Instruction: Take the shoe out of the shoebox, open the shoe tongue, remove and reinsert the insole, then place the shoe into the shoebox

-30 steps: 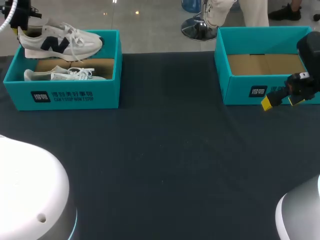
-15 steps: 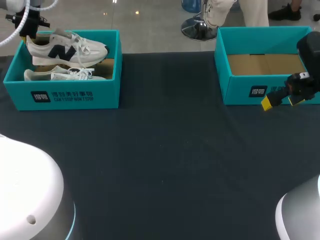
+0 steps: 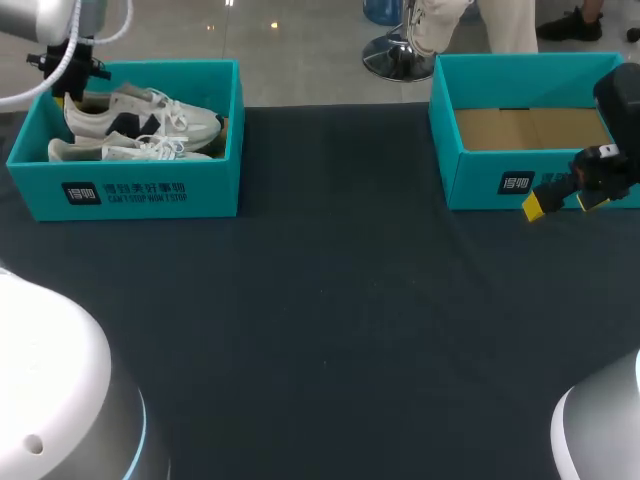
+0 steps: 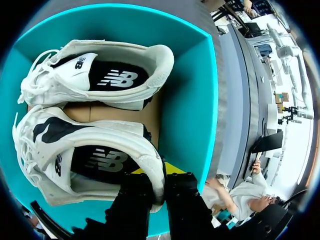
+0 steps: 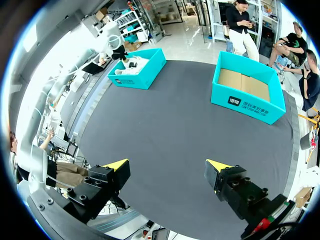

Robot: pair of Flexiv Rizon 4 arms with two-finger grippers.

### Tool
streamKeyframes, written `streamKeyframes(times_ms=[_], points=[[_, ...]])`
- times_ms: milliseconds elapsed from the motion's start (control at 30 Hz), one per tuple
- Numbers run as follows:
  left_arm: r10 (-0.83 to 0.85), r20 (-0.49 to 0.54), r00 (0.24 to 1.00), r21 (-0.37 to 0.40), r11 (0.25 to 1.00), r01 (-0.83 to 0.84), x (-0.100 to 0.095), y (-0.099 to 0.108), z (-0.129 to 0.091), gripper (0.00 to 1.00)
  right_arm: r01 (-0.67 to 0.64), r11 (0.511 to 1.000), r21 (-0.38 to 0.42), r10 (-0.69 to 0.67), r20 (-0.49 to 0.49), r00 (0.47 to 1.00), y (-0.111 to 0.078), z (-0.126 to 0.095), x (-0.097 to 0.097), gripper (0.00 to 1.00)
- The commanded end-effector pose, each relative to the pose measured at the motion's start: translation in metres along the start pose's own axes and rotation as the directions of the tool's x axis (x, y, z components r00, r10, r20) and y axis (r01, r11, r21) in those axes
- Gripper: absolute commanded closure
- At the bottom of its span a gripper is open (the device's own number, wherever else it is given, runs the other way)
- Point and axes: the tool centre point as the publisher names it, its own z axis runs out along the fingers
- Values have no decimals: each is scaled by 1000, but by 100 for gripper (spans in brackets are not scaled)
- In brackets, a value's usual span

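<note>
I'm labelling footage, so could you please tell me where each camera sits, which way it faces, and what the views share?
Head view: above and behind the robot, looking down on the table; left gripper at the shoebox, right gripper by the empty box.
Left wrist view: on the left wrist, looking down into the shoebox; its gripper pinches one shoe.
Right wrist view: on the right wrist, looking across the table; its open gripper shows.
Shared: all show the shoebox.
</note>
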Motion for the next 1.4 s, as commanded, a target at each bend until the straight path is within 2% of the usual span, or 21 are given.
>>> streamKeyframes(times_ms=[33,467,500,533,567,633,700,1033,1133,1333,1400], points=[[-7,-5,1000,7,1000,7,-2,8,4,100,-1,1000,9,1,0,1000,5,1,0,0],[-35,-8,999,3,999,35,-5,4,7,98,-1,1000,9,1,0,1000,5,1,0,0],[-34,-7,999,-4,999,34,-4,3,5,64,-1,1000,9,1,0,1000,5,1,0,0],[-33,-7,999,-10,999,33,-3,2,3,20,-1,1000,9,1,0,1000,5,1,0,0],[-34,0,999,-20,999,34,-2,1,0,0,-1,1000,9,1,0,1000,5,1,0,0],[-35,10,999,-17,999,36,2,-1,-7,0,-1,1000,9,1,0,1000,5,1,0,0],[-46,62,997,-6,999,47,8,-4,-18,0,-1,1000,9,1,0,1000,5,1,0,0],[-41,168,985,-53,997,50,36,-22,-90,0,-1,1000,9,1,0,1000,5,1,0,0],[-38,206,978,-37,998,47,44,-31,-110,0,-1,1000,9,1,0,1000,5,1,0,0],[-11,295,955,-9,1000,14,55,-52,-132,0,-1,1000,9,1,0,1000,5,1,0,0],[5,336,942,22,1000,-13,58,-58,-135,0,-1,1000,9,1,0,1000,5,1,0,0]])
